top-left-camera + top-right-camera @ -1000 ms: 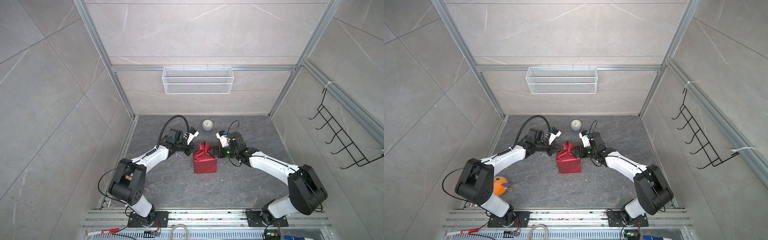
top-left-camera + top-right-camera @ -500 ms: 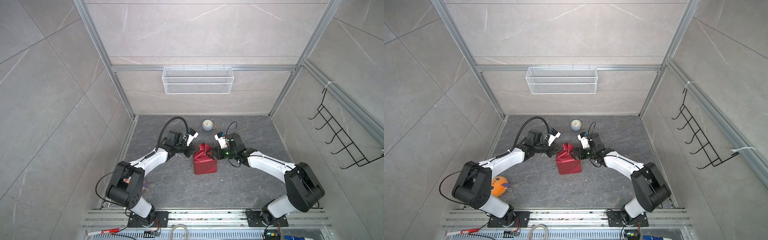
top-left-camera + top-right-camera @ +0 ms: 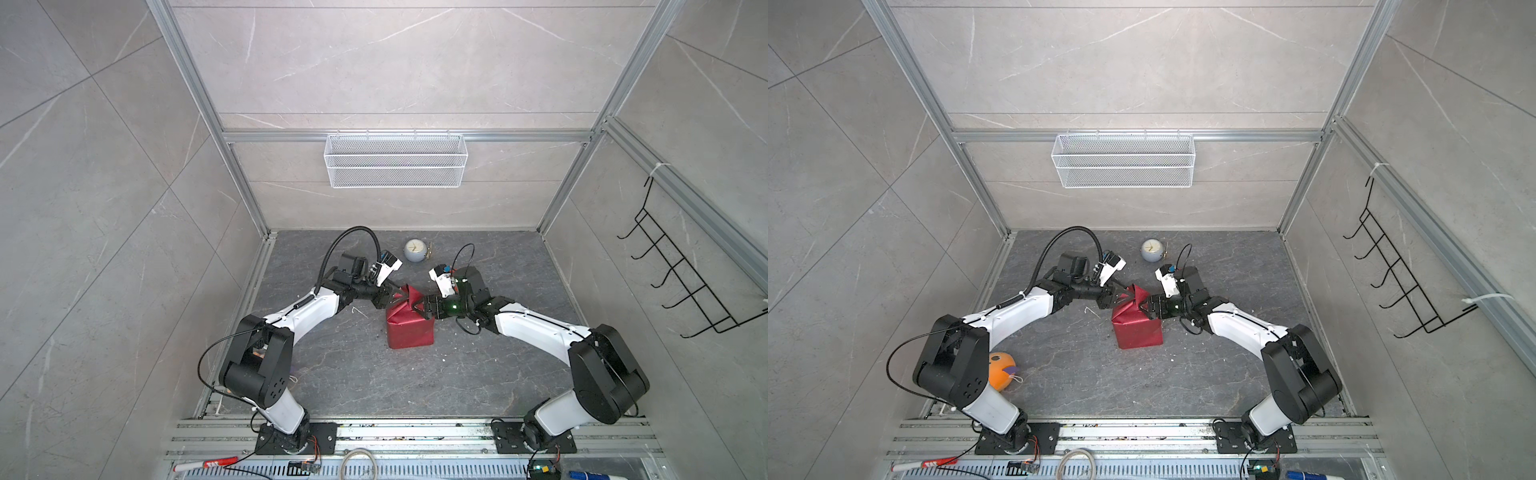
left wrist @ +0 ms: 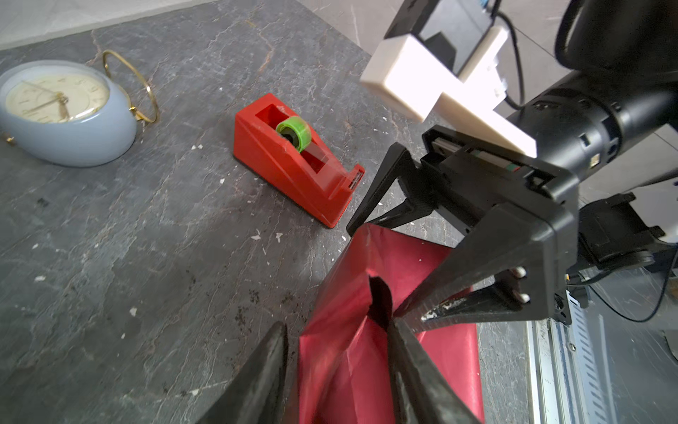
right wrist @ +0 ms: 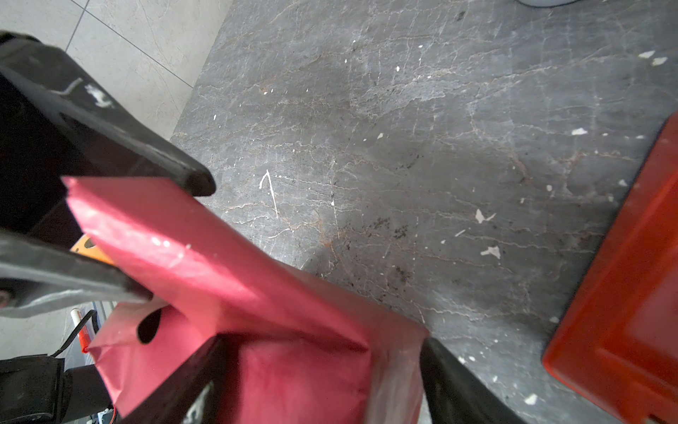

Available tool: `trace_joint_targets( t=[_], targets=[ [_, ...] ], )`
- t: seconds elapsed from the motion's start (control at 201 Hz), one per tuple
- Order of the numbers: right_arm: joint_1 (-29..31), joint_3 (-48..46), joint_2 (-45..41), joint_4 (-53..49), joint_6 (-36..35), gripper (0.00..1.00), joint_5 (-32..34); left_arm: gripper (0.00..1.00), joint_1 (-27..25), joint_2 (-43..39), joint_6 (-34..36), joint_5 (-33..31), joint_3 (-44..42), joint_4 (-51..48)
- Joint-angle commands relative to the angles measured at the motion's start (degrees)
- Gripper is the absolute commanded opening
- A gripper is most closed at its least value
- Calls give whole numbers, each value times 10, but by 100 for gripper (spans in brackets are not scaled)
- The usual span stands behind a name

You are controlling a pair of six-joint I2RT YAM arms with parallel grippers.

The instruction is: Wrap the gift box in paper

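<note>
The gift box is hidden: the paper [image 3: 409, 328] covers it, and the red parcel sits mid-tabletop [image 3: 353, 365] between the two arms. Its near faces look closed, while the far end stands up as a loose, peaked flap [image 5: 205, 257]. We see no tape on it.

The left hand [image 4: 335, 326] has its jaws about half parted around the flap's fold. One finger touches the paper and the other stands just clear, so it clamps nothing. The right hand [image 4: 372, 272] is spread wide, with its fingers lying along the flap rather than pinching it.

Our main worry is that nothing is gripping the flap. We judge that creased paper like this could spring back and undo the fold before it is taped.

A dark gap [image 4: 378, 304] shows at the crease, right by the fingertips. We cannot tell whether it is a tear or only the fold gaping. Either way, a pointed fingertip pushed in there could rip the thin sheet.

The two hands nearly meet at the flap, so a small misjudged move could knock them together.

Sideways pressure could also slide the parcel, which only rests on the tabletop. The tape dispenser [image 4: 297, 158] stands near the far end and could get bumped. The clock [image 4: 62, 110] is farther off.
</note>
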Motion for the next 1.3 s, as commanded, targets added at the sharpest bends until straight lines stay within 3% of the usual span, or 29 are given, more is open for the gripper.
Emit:
trace_joint_targets(
  t=[0.0,0.304,0.777,1.299],
  targets=[
    [4,-10,8,-7,-1,84,4,51,-2,15,18,43,30,-3],
    [3,-8,11,-8,-3,84,5,54,-3,30,23,61,53,-4],
    [3,-1,14,-14,1,84,14,15,-12,25,9,36,65,-15],
    [3,-7,-7,-12,47,85,19,6,-46,-45,12,-67,10,5]
  ],
)
